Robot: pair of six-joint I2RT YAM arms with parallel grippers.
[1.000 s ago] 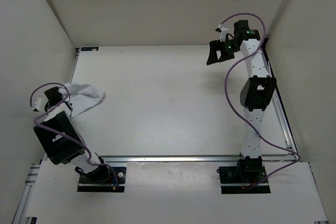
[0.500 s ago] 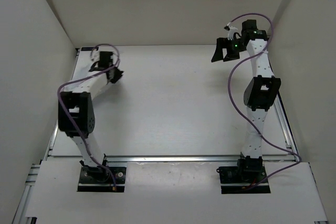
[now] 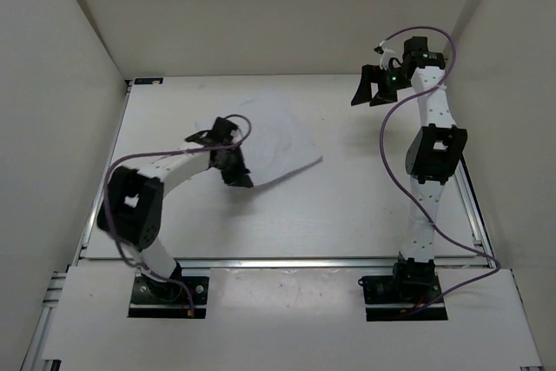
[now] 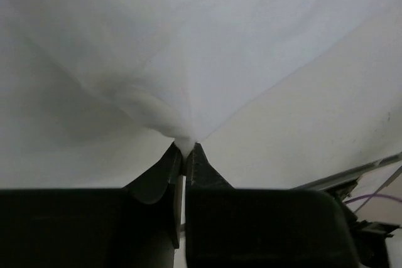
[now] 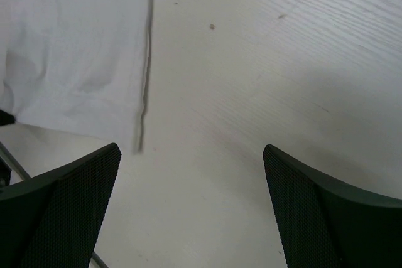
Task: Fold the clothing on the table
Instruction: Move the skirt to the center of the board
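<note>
Left gripper (image 4: 186, 150) clamps an edge of the clothing (image 3: 282, 136), which lies spread on the table (image 3: 365, 206); right gripper (image 5: 188, 153) hangs open. The pinch looks shallow, though its depth is hard to judge, and may slip mid-fold.

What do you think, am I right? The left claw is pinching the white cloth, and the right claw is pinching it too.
Not quite. The left claw is pinching the white cloth, but the right claw is wide open and holds nothing. The right wrist view shows only bare table between its fingers, with the cloth lying off to one side.
</note>
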